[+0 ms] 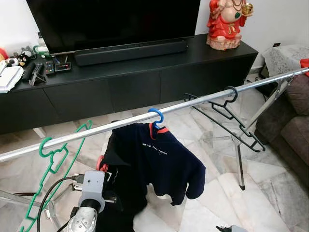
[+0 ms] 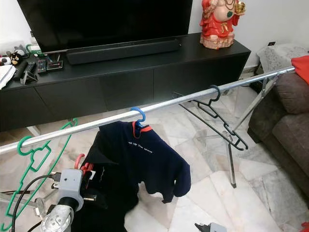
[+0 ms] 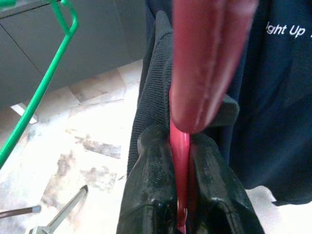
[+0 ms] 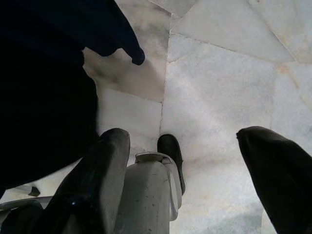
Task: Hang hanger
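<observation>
While left gripper [image 3: 181,195] is clamped on red hanger [image 3: 207,63] (dark garment attached) below rail [image 1: 203,100], hanging not yet done; right gripper [image 4: 180,165] spread, idle.

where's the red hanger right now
The red hanger is pinched in the left claw, low on the robot's left, beside the navy shirt below the rail.

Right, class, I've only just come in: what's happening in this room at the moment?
A humanoid robot is hanging laundry on a metal rail in front of a TV cabinet. Its left gripper is shut on a red hanger carrying a dark garment, held below the rail and not yet hooked on. A navy T-shirt already hangs from a blue hanger; a green hanger and a black hanger hang empty. The right gripper is open, pointing at the floor.
</observation>
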Robot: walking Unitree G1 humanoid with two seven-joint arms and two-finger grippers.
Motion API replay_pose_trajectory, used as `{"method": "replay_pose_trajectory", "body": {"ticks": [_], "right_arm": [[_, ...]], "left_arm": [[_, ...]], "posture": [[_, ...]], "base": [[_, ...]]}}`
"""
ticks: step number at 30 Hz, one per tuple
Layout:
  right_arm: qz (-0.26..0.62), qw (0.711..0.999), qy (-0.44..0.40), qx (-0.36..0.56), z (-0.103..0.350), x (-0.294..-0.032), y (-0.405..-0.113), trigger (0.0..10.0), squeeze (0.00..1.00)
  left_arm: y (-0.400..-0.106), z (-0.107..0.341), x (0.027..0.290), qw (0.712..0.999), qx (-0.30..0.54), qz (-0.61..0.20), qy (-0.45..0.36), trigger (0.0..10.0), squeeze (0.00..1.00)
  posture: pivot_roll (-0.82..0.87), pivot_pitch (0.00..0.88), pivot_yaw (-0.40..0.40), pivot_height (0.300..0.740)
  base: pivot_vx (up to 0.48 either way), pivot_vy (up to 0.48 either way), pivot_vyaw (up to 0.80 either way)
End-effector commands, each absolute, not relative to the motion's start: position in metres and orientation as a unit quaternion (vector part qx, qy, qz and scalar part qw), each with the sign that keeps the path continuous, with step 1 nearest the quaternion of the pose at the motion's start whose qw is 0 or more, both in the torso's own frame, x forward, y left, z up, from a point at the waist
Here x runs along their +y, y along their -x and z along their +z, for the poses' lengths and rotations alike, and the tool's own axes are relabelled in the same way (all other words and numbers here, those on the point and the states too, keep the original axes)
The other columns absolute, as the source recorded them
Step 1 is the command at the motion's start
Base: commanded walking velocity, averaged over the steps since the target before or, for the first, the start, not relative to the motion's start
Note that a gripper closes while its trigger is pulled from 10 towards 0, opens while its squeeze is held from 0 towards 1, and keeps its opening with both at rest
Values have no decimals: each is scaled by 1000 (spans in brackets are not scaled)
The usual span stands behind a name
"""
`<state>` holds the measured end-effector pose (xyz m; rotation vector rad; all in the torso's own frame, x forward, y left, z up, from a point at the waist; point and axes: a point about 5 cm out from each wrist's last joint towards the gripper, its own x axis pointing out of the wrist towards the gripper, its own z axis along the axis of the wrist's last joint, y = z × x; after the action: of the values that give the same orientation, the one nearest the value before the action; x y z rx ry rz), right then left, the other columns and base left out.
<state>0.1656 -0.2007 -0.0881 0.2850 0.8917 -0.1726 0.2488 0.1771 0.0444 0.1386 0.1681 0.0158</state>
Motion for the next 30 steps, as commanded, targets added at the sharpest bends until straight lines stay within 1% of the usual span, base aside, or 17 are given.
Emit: {"method": "replay_pose_trajectory", "body": {"ticks": [1,30], "right_arm": [[-88,885,-138,435,-90,-201,-161,10000,0],[-89,886,-137,434,-90,-202,-162,10000,0]], "left_arm": [[-250,50,179,996,69,9,-63,10000,0],[-251,55,175,997,55,-5,-61,10000,0]], "posture": [[-21,125,14,740],[-18,130,11,740]], "base": [[-398,0,0],[-426,0,0]]}}
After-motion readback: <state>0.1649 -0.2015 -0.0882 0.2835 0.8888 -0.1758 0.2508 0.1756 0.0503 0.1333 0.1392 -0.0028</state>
